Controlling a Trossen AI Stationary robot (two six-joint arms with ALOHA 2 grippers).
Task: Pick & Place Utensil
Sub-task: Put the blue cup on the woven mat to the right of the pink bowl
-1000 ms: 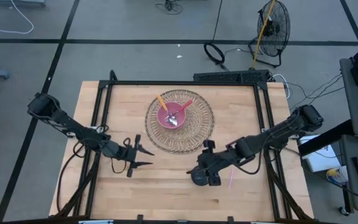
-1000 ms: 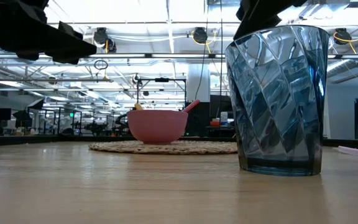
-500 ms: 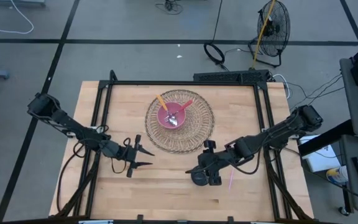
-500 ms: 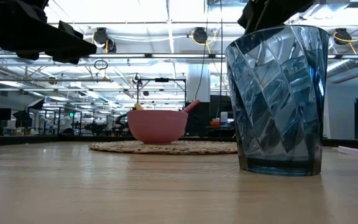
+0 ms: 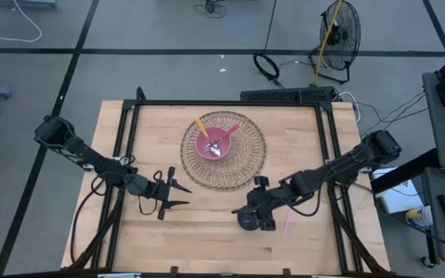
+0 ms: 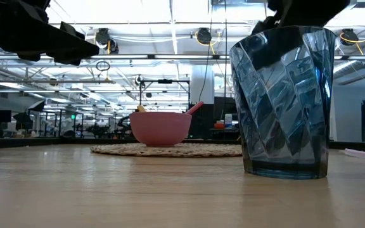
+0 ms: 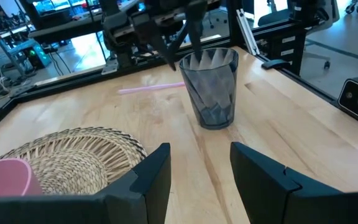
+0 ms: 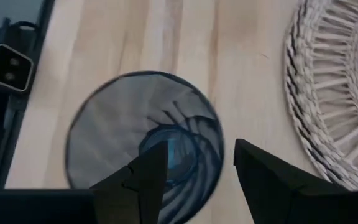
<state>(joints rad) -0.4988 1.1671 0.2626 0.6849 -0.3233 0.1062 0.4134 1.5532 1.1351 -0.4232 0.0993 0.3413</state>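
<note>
Table [image 5: 222, 232] first: we see pale wood carrying a round woven placemat [image 5: 224, 150], with a pink bowl [image 5: 214, 142] at its middle holding two metal utensils with coloured handles. Near the front edge stands a blue faceted glass tumbler [image 6: 282, 101], well apart from the mat. Our right gripper [image 5: 247, 216] hangs directly over its mouth, jaws spread and empty. Our left gripper [image 5: 178, 194] waits just beside the mat's left rim, fingers parted, holding nothing. A thin pink straw [image 7: 151, 88] lies flat on the wood just beyond the tumbler. We judge the tumbler the thing to move; the straw is very light, smooth, easily crushed or rolled. We would pinch such a straw gently near the middle.
</note>
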